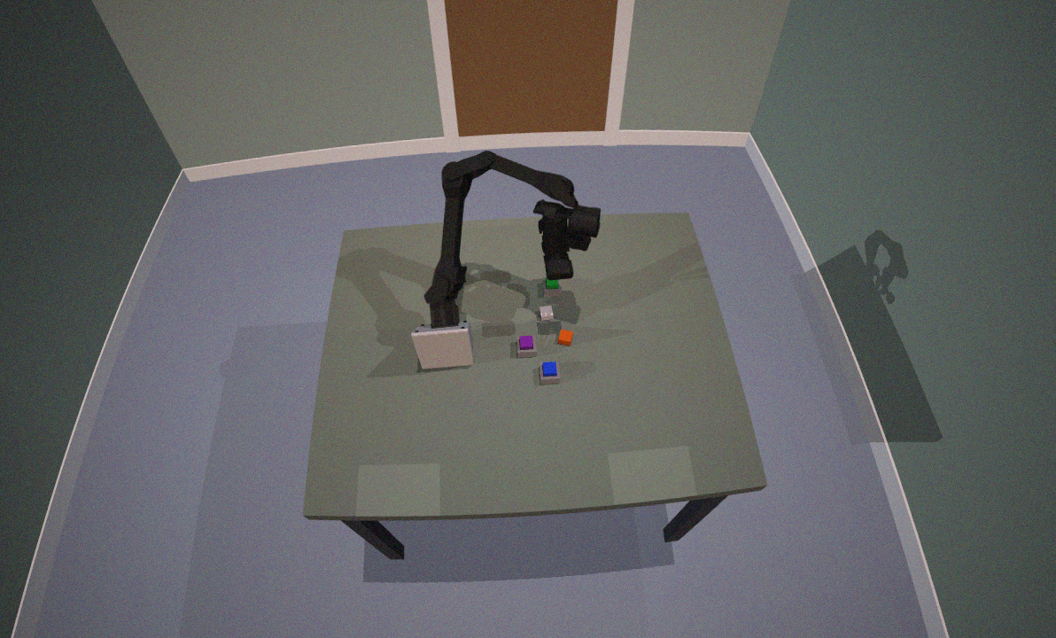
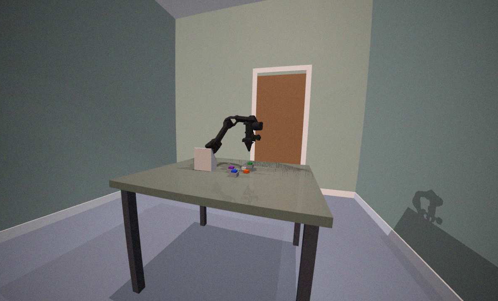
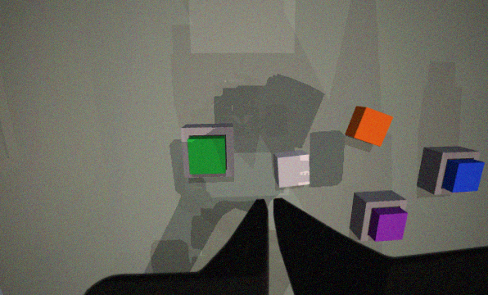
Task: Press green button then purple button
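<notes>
My gripper (image 3: 268,207) (image 2: 249,150) is shut with nothing between its fingers and hangs well above the table. In the wrist view its tips show to the right of the green button and left of the purple one. The green button (image 1: 552,283) (image 2: 250,163) (image 3: 206,156) stands raised in its grey housing, partly behind the gripper in the top view. The purple button (image 1: 525,342) (image 2: 231,167) (image 3: 389,224) also stands raised in its housing, nearer the arm's base, and nothing touches it.
A white block (image 1: 546,312) (image 2: 243,168) (image 3: 294,170) lies between the green and purple buttons. An orange block (image 1: 565,338) (image 2: 246,171) (image 3: 372,127) lies beyond it. A blue button (image 1: 549,369) (image 2: 234,171) (image 3: 463,176) stands past the purple one. The pale box (image 1: 443,349) (image 2: 202,159) is at the arm's base.
</notes>
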